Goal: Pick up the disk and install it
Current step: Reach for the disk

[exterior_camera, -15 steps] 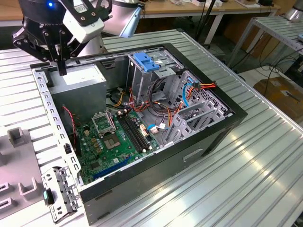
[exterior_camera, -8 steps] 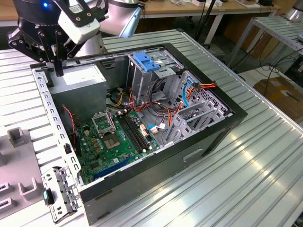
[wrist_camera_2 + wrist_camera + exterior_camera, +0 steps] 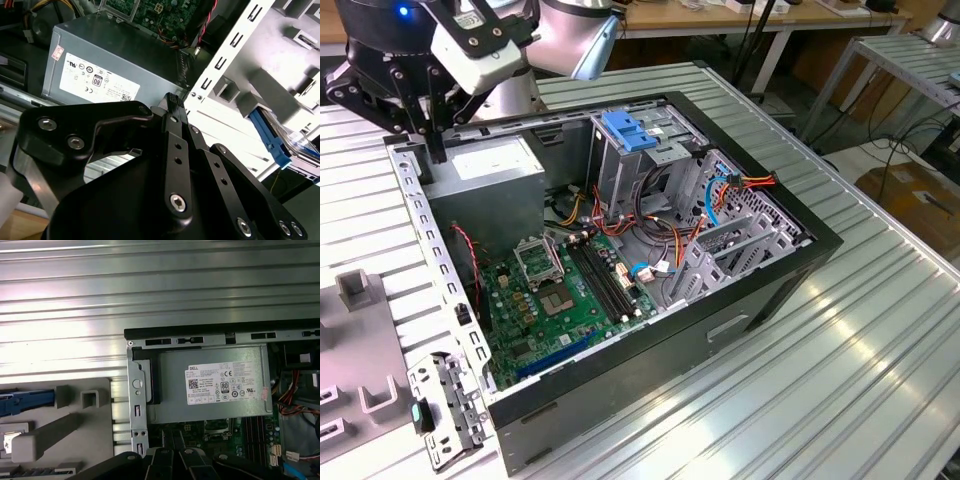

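My gripper (image 3: 420,140) hangs over the far corner of the open computer case (image 3: 770,290), at the exterior view's left, just above the case's metal edge. Its black fingers (image 3: 172,107) stand close together with nothing between them, so it is shut. The disk rests in a grey fixture (image 3: 75,425) beside the case. Its blue rail (image 3: 25,402) shows at the edge of the first wrist view, and in the second wrist view the blue rail (image 3: 269,136) runs beside a shiny body (image 3: 300,145). Most of the disk is cut off by the frame edges.
A grey power-supply box (image 3: 485,170) with a white sticker lies inside the case right under the gripper. A metal drive cage with a blue handle (image 3: 625,130) stands mid-case, with a green motherboard (image 3: 570,290) and loose cables (image 3: 650,225) beside it. The ribbed aluminium table (image 3: 840,380) surrounds the case.
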Robot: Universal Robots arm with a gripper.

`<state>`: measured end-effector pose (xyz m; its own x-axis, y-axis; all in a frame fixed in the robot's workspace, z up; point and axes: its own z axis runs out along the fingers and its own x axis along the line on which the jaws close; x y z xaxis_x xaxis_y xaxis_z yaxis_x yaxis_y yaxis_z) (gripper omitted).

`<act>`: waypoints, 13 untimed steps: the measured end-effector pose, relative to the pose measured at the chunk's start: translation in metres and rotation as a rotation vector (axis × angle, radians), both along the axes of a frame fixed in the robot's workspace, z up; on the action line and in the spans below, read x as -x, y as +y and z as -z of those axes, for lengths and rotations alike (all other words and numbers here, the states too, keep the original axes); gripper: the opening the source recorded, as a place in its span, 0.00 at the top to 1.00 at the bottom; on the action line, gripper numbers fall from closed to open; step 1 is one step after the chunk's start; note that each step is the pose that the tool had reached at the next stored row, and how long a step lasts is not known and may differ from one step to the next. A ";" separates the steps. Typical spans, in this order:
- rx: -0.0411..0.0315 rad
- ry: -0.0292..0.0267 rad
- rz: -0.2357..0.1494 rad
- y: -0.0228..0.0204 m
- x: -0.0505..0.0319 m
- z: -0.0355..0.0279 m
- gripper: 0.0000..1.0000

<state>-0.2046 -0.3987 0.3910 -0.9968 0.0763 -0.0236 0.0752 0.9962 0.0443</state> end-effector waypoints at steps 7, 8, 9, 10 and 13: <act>0.0000 0.0000 0.000 0.0000 0.0059 0.0003 0.89; 0.0000 0.0000 0.000 0.0000 0.0067 0.0004 0.89; 0.0000 0.0001 0.000 0.0000 0.0075 0.0004 0.89; 0.0000 0.0000 0.000 0.0000 0.0082 0.0005 0.89; 0.0000 0.0000 0.000 0.0000 0.0114 0.0006 0.89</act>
